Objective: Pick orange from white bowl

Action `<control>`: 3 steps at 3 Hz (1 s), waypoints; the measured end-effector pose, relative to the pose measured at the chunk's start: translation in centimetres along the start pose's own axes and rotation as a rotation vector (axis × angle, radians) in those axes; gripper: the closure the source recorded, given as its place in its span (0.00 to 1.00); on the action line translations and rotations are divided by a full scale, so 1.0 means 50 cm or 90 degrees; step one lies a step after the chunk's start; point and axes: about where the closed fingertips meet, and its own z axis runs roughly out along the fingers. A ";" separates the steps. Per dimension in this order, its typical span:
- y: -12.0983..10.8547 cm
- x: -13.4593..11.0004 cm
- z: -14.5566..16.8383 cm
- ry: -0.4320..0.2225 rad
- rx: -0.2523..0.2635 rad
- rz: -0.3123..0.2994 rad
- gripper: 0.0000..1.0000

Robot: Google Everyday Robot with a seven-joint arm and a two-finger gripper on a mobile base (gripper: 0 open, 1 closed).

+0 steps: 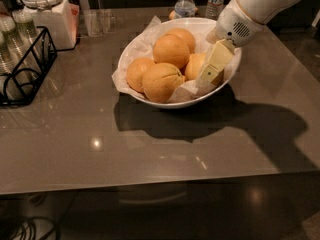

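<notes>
The white bowl point(135, 49) stands mid-table, lined with crumpled white paper and holding several oranges. The paler, smooth orange point(193, 65) lies at the bowl's right side, partly hidden by my gripper. A creased, deeper-orange one point(160, 81) sits at the front and a round one point(171, 50) on top of the pile. My gripper point(208, 75), cream-coloured on a white arm point(250, 9), reaches down from the upper right into the bowl's right side. It rests right against the paler orange, its tip near the paper lining.
A black wire rack point(25, 69) with glasses stands at the left edge. A white lidded jar point(47, 11) and a clear glass point(97, 21) are at the back left. Two water bottles point(185, 1) stand behind the bowl. The table's front edge point(150, 186) is near.
</notes>
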 end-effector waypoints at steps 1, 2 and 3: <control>-0.001 0.028 0.027 0.015 -0.021 0.019 0.09; 0.003 0.040 0.040 0.018 -0.038 0.030 0.26; 0.007 0.038 0.034 0.018 -0.038 0.030 0.48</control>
